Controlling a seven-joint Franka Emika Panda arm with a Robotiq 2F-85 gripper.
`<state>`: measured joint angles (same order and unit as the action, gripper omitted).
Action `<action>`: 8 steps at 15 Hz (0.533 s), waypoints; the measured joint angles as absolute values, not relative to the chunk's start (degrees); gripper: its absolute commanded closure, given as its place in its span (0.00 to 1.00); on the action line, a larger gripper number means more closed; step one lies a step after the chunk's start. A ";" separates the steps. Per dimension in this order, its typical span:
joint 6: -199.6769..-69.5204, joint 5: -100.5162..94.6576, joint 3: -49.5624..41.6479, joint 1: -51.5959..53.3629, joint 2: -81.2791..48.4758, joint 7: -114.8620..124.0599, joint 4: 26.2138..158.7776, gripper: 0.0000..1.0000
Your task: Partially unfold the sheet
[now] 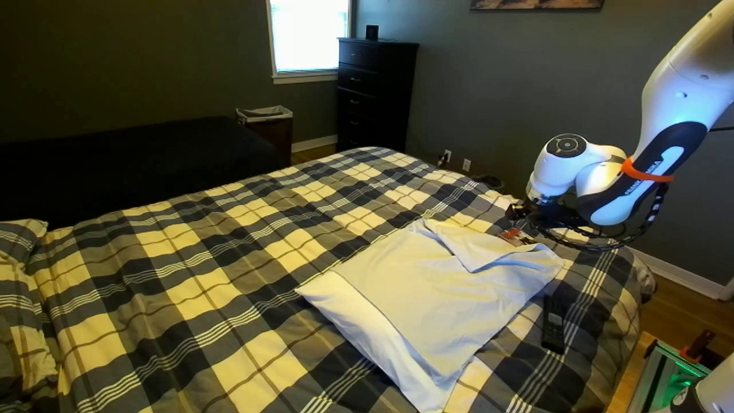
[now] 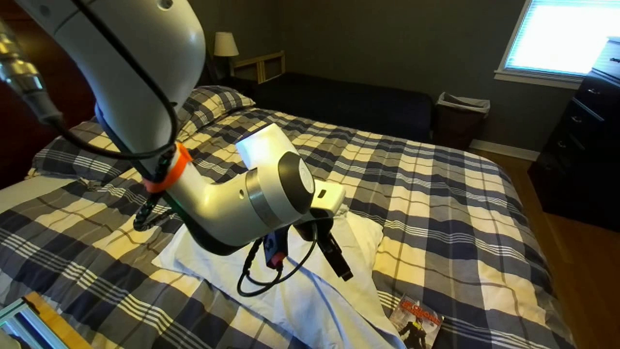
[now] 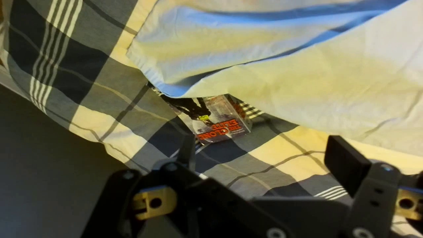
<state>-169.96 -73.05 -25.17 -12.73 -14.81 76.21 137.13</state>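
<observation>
Plaid bedspread (image 1: 189,275) with white sheet (image 1: 424,292), which lies below and just beside my hand (image 3: 264,152); my fingers (image 3: 347,165) stand wide apart, gripping nothing.

An exterior view looks down across the plaid bed (image 1: 218,269), arm (image 1: 668,109) at two o'clock; in an exterior view, the arm looms close at ten, window (image 2: 557,39) at two. Both share bed, sheet (image 1: 424,298) and window. The wrist view faces down near the sheet, gripper (image 3: 264,150) from four to eight.

sheet (image 1: 424,298) on bedspread (image 1: 172,344) | remote (image 1: 553,330) beside sheet | book (image 3: 213,120) apparently partly under sheet
</observation>
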 measured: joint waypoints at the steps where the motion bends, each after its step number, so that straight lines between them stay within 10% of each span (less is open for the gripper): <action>1: -169.96 -74.18 -24.87 -12.20 -14.56 75.14 137.41 0.00; 8: -169.26 -76.40 -21.21 -8.11 -15.09 67.61 138.41 0.00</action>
